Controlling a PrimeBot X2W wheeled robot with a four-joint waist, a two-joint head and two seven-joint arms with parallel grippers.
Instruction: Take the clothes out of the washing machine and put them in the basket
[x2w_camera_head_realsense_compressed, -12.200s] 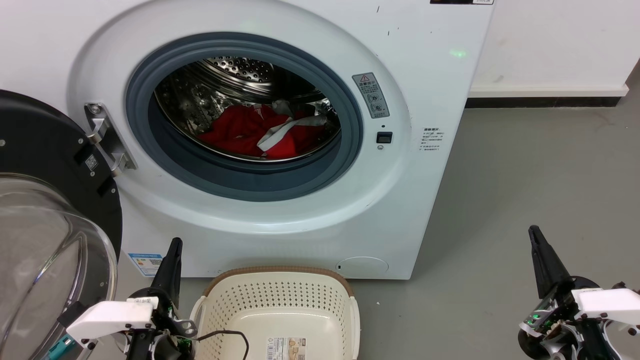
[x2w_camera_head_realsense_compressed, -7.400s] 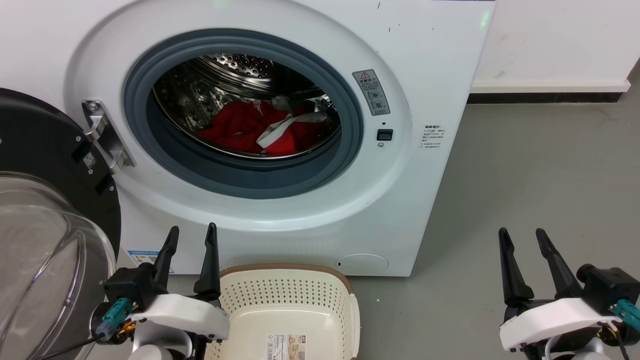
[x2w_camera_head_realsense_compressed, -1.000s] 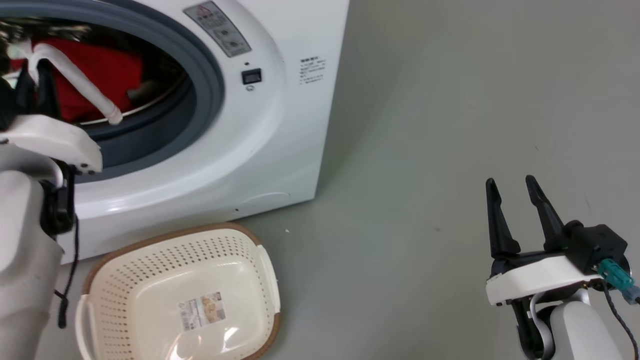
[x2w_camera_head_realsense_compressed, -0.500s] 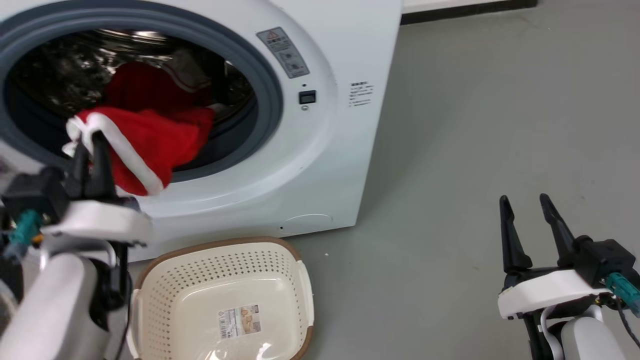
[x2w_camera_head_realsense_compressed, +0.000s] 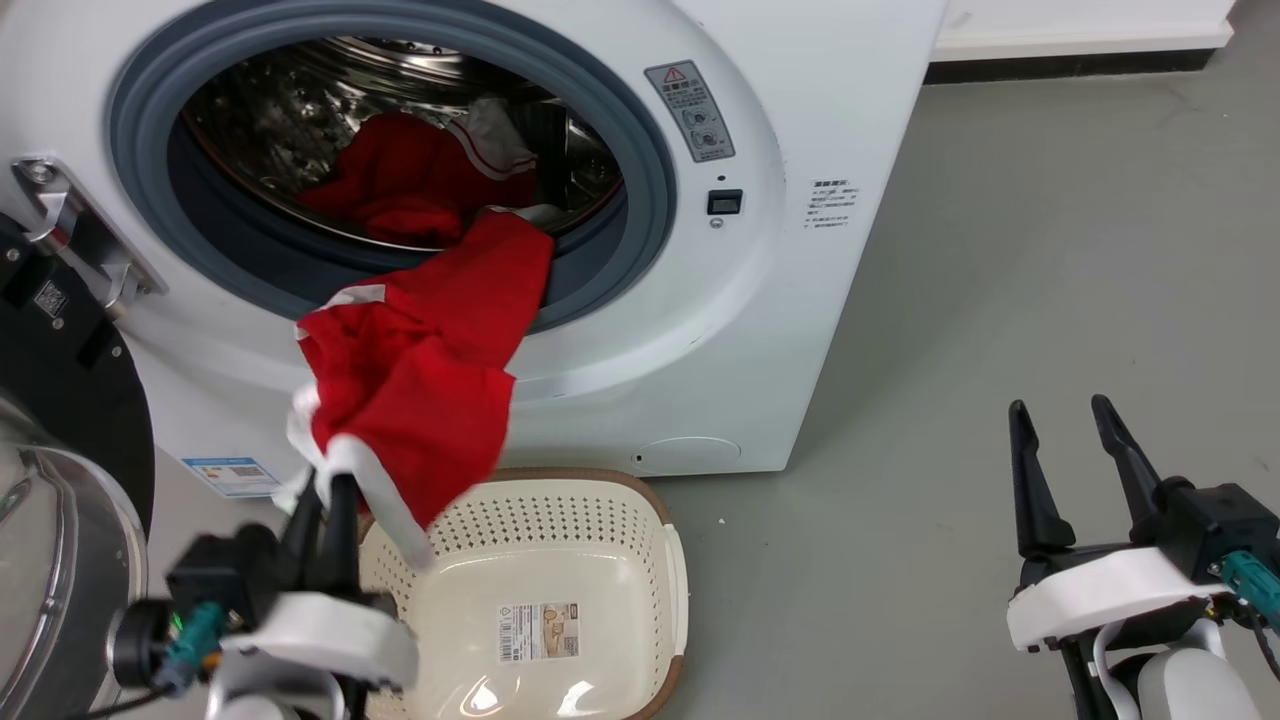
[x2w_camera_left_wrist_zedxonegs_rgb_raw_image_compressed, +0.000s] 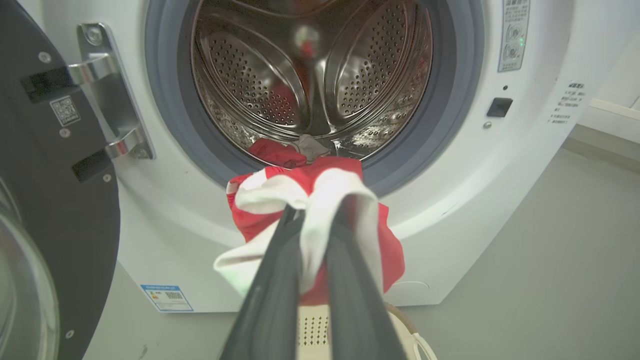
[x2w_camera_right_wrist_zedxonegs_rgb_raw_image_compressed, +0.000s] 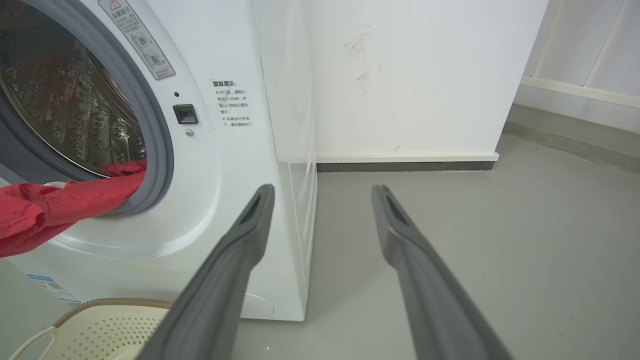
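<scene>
Garment (x2w_camera_head_realsense_compressed: 420, 390) now on its way to basket (x2w_camera_head_realsense_compressed: 560, 520); wrist view: trim (x2w_camera_left_wrist_zedxonegs_rgb_raw_image_compressed: 267, 195) in left hand (x2w_camera_left_wrist_zedxonegs_rgb_raw_image_compressed: 317, 210)

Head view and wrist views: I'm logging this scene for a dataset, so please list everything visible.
washing machine: one, white, at the back.
door: one, black-rimmed glass, swung open at left.
hanging garment: one, red with white trim, trailing from the drum opening towards the basket.
drum clothes: red and grey-white, inside the drum.
basket: one, cream with brown rim, on the floor before the washer.
floor: grey.
left gripper: dark jaws shut on the hanging garment's white trim.
right gripper: dark jaws open, empty, at right.
</scene>
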